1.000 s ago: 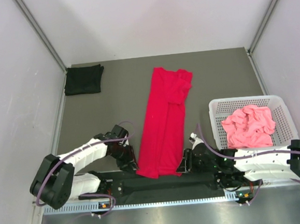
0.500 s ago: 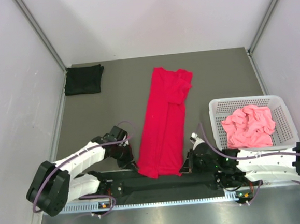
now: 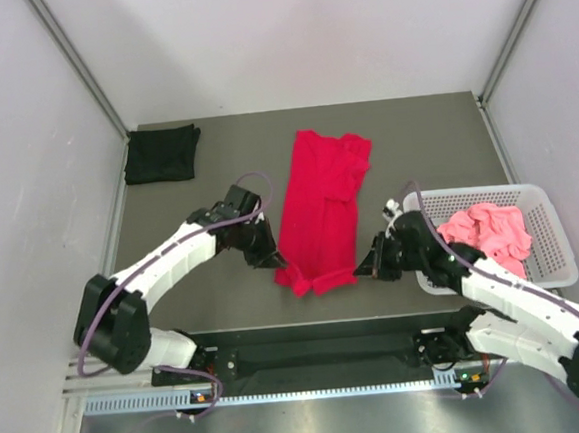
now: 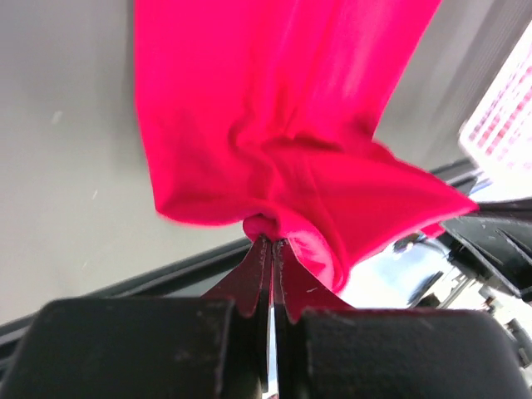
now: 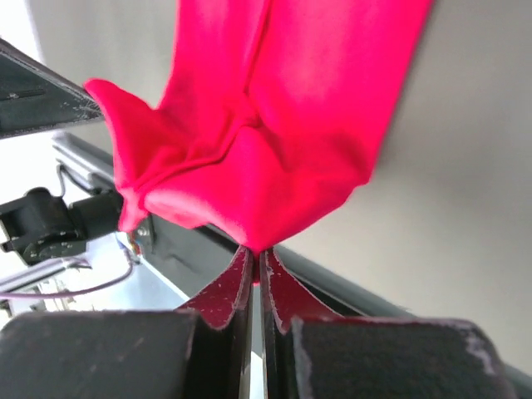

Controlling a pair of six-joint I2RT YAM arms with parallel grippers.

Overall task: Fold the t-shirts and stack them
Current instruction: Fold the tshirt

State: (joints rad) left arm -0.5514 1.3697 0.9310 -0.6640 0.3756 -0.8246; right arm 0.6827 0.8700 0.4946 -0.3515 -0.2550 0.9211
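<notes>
the bright red cloth t-shirt (image 3: pixel 320 199) lies along the middle of the matte grey table (image 3: pixel 208 198) as a long narrow strip, its sides already turned in and its collar end flat at the far side. its near hem is raised off the surface and bunched between the two arms. the left gripper (image 3: pixel 268 258) pinches the hem's left corner: in the left wrist view its dark fingers (image 4: pixel 246 287) are pressed together on a small knot of red cloth, with the rest of the fabric hanging away in front. the right gripper (image 3: pixel 366 269) pinches the opposite corner the same way, its fingers (image 5: pixel 287 295) closed tight on a fold of the hem. holding both corners at once keeps the hem edge level. this looks meant to let the strip be doubled over towards the collar in one even crease, which is likely the step in hand. the cloth sags between the two grips, so the edge could land wrinkled unless the arms draw it taut.

a black t-shirt (image 3: pixel 162 153), folded into a neat square, sits at the far left corner of the table, well apart, probably the base of the stack. a salmon pink t-shirt (image 3: pixel 487 241) lies crumpled in the white plastic lattice basket (image 3: pixel 468 195) on the right, just beside the right arm, not yet folded. the task seems roughly midway.
</notes>
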